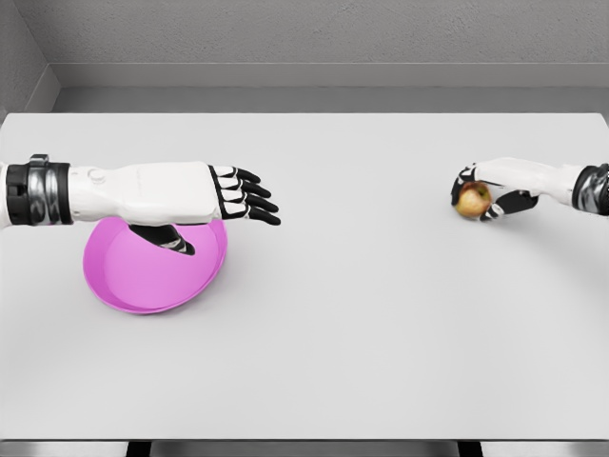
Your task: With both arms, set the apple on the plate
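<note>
Right hand curled around the apple, at 3 o'clock on the table.
Left hand, fingers straight and holding nothing, hovers over the pink plate at 9 o'clock. Risks: apple slips from a loose grip on the long carry; left hand blocks the plate or knocks it.

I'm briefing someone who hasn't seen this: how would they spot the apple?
Look to the right side of the white table. There the right hand wraps around the apple, a small round yellow-red fruit, far from the pink plate at left.
</note>
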Robot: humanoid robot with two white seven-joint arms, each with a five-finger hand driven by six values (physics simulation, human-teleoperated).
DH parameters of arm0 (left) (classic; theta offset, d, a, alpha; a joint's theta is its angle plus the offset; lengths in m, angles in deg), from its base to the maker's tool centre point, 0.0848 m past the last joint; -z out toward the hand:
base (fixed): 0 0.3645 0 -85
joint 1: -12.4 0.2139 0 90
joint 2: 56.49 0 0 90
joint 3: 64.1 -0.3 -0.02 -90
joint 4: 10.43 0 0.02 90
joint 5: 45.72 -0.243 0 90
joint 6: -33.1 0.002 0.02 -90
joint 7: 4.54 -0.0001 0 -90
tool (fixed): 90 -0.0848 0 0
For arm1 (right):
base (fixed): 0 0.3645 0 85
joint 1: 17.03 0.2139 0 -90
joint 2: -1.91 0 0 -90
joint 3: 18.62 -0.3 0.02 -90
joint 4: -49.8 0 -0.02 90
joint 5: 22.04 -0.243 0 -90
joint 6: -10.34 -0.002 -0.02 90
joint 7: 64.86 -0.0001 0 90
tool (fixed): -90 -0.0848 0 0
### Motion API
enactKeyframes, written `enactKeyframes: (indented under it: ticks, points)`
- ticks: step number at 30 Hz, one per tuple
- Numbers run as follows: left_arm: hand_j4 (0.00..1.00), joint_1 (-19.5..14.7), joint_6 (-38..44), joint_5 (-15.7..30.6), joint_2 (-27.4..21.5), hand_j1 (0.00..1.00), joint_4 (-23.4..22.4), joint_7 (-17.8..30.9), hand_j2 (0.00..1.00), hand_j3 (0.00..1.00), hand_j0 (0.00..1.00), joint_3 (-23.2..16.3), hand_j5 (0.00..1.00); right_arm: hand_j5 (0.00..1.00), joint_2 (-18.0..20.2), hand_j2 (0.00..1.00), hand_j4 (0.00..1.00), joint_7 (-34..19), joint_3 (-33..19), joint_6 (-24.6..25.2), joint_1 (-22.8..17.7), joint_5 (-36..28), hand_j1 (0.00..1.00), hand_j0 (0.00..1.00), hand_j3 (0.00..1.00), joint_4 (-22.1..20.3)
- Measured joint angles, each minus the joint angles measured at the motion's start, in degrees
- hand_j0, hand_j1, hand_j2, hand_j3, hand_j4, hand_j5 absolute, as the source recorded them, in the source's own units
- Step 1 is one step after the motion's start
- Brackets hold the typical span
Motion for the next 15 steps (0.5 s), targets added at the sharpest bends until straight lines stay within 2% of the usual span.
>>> enactKeyframes:
  ticks: [4, 9, 15]
  points:
    - [1.00, 0.00, 0.00, 0.01, 0.00, 1.00, 0.00, 0.00, 1.00, 1.00, 1.00, -0.09, 1.00, 0.36, -3.46, 0.36, 0.36, -0.03, 0.31, -0.63, 2.11, 0.05, 0.36, 0.36, 0.36, -1.60]
    - [1.00, -0.09, 0.00, 0.00, -0.03, 1.00, 0.00, 0.00, 1.00, 1.00, 1.00, -0.07, 1.00, 0.36, -8.50, 0.36, 0.36, -0.03, 4.82, -0.81, 4.22, 0.00, 0.36, 0.36, 0.36, -8.04]
    - [1.00, -0.09, 0.00, 0.00, -0.03, 1.00, 0.00, 0.00, 1.00, 1.00, 1.00, -0.08, 1.00, 0.37, -10.77, 0.37, 0.37, -0.04, 8.30, -0.86, 4.40, -0.15, 0.37, 0.37, 0.37, -14.30]
